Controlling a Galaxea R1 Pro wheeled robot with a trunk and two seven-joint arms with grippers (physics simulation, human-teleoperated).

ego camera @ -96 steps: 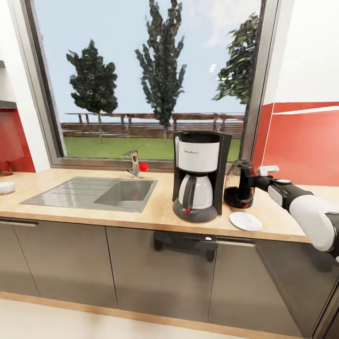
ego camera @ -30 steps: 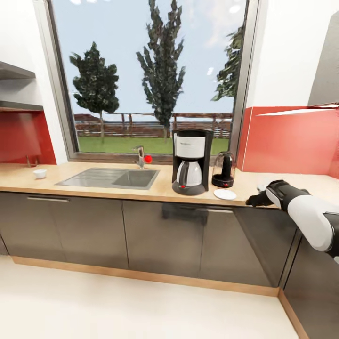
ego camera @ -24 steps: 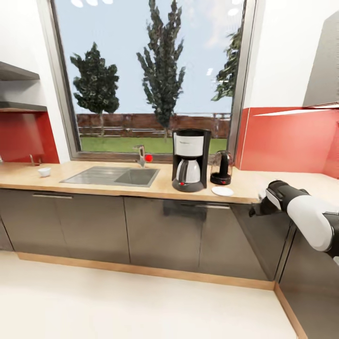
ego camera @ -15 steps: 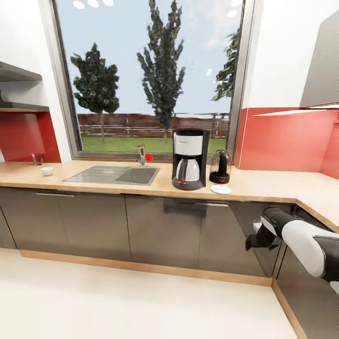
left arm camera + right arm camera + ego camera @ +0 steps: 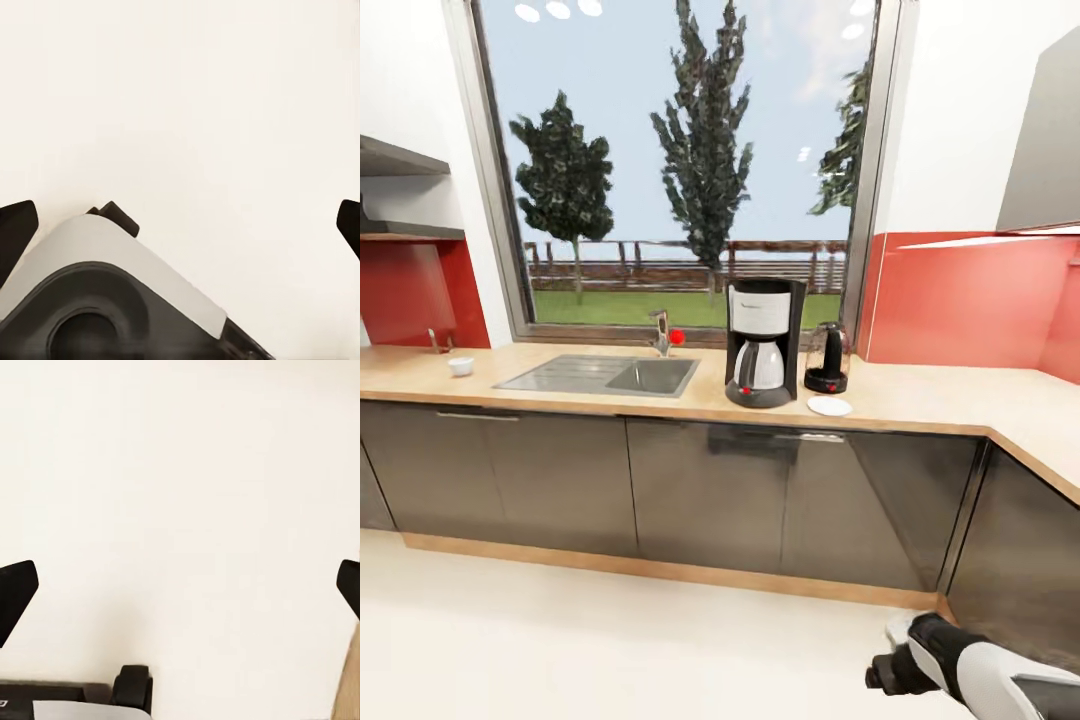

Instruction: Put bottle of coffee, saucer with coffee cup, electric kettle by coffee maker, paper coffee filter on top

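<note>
**Both grippers open over the floor; coffee gear on the far counter**

Nearest: right gripper (image 5: 882,672) low at near right in the head view, above the pale floor (image 5: 610,640), well apart from the cabinets. Head view can't resolve its jaws. Right wrist view does: both fingertips (image 5: 15,592) at opposite frame edges, wide apart, nothing between, floor beyond.

Left gripper (image 5: 180,225): left wrist view shows the same wide spread, empty, over the floor, with part of the robot's white-and-grey body (image 5: 97,300) in frame.

Open floor runs wide in front of the grey cabinets (image 5: 700,490); the cabinet run turns a corner toward the near right.

Farther back, on the counter (image 5: 920,395): coffee maker (image 5: 764,342) about centre, upright, near the counter's front edge. Electric kettle (image 5: 827,358) just beside it on the right. Saucer (image 5: 830,406) in front of the kettle, near the front edge, bare. Sink (image 5: 600,374) left of the coffee maker. Coffee cup (image 5: 460,365) far left on the counter, well apart from the saucer.

Kitchen shelf (image 5: 400,232) at far left above the counter; contents not readable.
</note>
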